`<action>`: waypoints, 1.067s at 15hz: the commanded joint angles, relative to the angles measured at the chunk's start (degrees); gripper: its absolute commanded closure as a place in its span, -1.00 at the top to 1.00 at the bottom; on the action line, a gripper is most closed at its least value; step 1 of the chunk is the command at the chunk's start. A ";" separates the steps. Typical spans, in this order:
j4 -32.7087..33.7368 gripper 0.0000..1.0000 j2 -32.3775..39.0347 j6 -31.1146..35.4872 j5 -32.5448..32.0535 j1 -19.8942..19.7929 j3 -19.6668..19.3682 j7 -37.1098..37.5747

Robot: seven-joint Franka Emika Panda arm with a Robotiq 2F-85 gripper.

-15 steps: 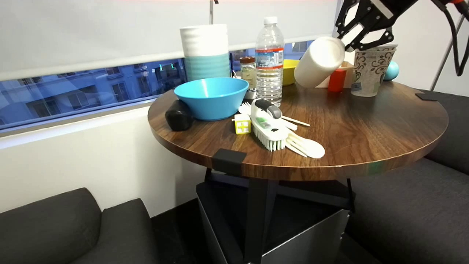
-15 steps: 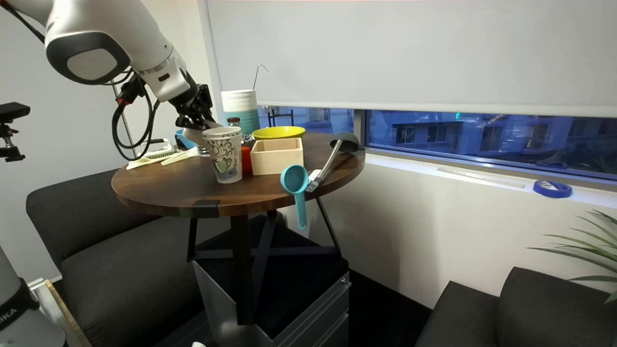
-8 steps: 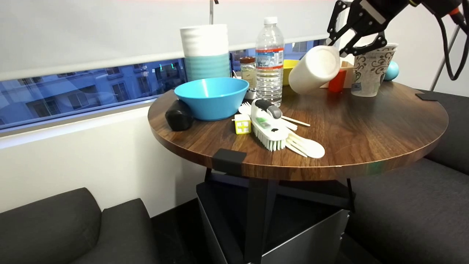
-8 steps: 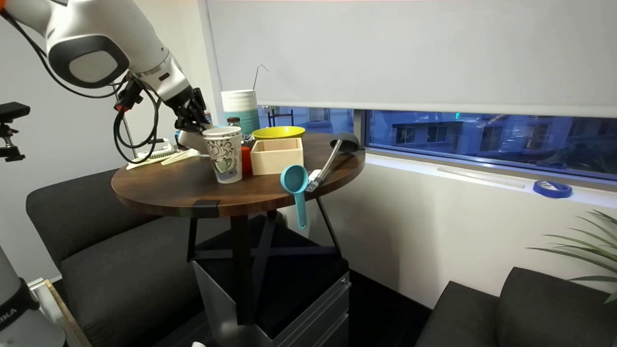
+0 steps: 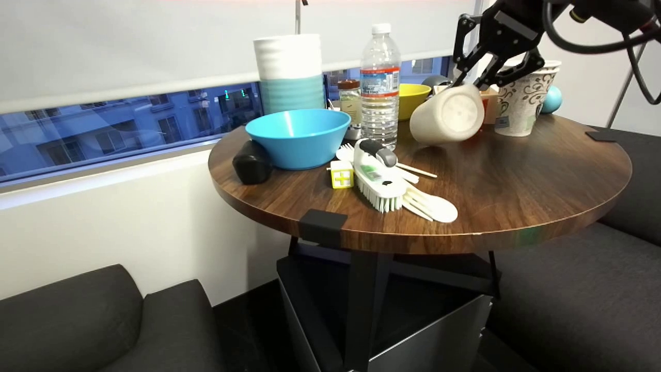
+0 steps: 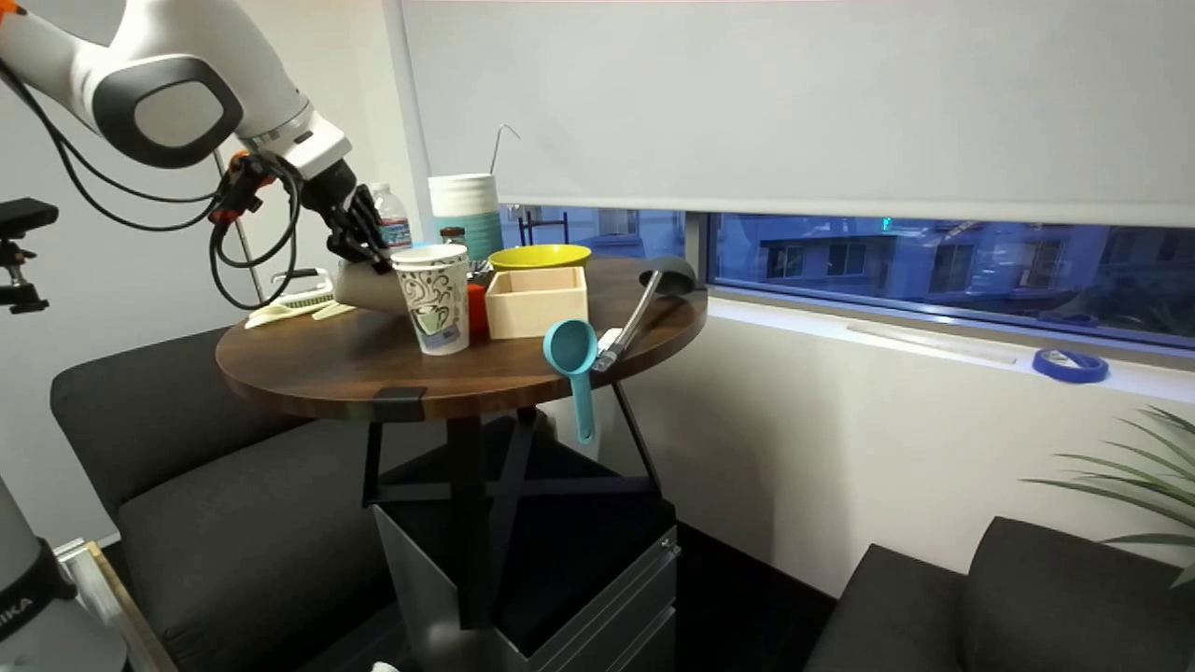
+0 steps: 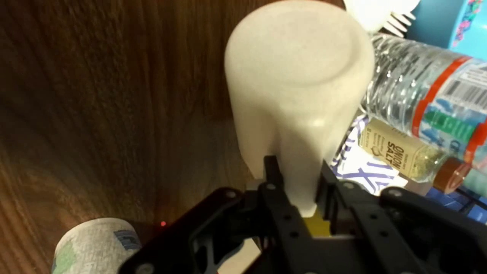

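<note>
A white cup lies on its side, tilted, low at the table top, its closed bottom facing that exterior view. Whether it touches the wood I cannot tell. My gripper comes down on it from above and behind. In the wrist view the cup fills the gap between the black fingers, its wall pressed narrow there; my gripper is shut on it. In an exterior view, patterned paper cups hide part of the white cup. A water bottle stands close beside it.
On the round wooden table are a blue bowl, a scrub brush, plastic cutlery, a yellow bowl, a wooden box, a red container and an onion salt jar. A teal scoop overhangs the edge.
My gripper has come down and swung slightly, carrying the white cup lower toward the table. The cup has turned so its bottom faces an exterior view more fully. Other things have stayed put.
</note>
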 commanded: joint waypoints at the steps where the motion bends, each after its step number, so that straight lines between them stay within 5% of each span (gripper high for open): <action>1: 0.07 -0.15 0.91 -2.05 -5.32 -1.03 3.39 4.45; 9: 3.62 0.97 5.14 0.01 -9.47 -1.40 6.07 12.70; 16: 9.45 1.00 12.42 -4.73 -8.92 -2.03 4.91 25.86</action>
